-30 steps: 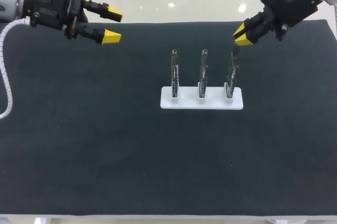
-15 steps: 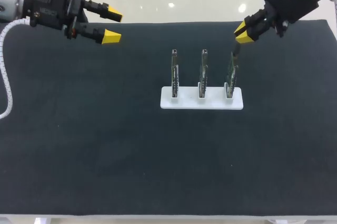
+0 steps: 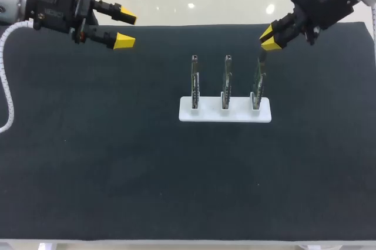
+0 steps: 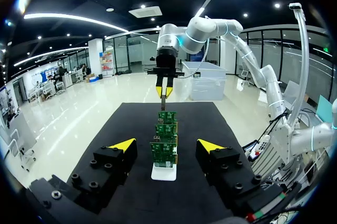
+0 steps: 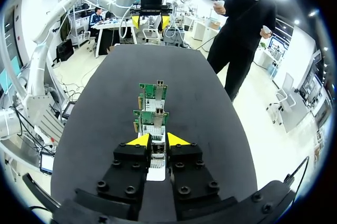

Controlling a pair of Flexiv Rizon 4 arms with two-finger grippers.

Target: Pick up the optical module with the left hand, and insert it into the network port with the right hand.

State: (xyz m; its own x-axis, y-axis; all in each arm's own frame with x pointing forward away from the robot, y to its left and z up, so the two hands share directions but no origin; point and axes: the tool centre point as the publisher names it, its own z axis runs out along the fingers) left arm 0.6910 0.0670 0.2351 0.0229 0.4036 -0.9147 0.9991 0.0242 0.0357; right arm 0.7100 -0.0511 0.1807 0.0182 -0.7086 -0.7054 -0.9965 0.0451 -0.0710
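Observation:
Three green circuit boards with network ports stand upright in a white base (image 3: 205, 114): left (image 3: 194, 83), middle (image 3: 227, 81) and right (image 3: 258, 83). My right gripper (image 3: 271, 36) hangs just above the right board's top edge, shut on a small dark optical module (image 3: 262, 56) that points down at that board. In the right wrist view the module (image 5: 156, 150) sits between the yellow tips of the right gripper (image 5: 157, 140), with the boards (image 5: 151, 119) in a row ahead. My left gripper (image 3: 126, 29) is open and empty at the far left, apart from the boards (image 4: 164, 151).
A dark mat (image 3: 117, 156) covers the table. The base stands right of centre, and bare mat lies in front of it and to its left. The mat's far edge runs just behind both grippers.
My right gripper rose slightly with the module, then came back down to where it was. The left arm has not moved.

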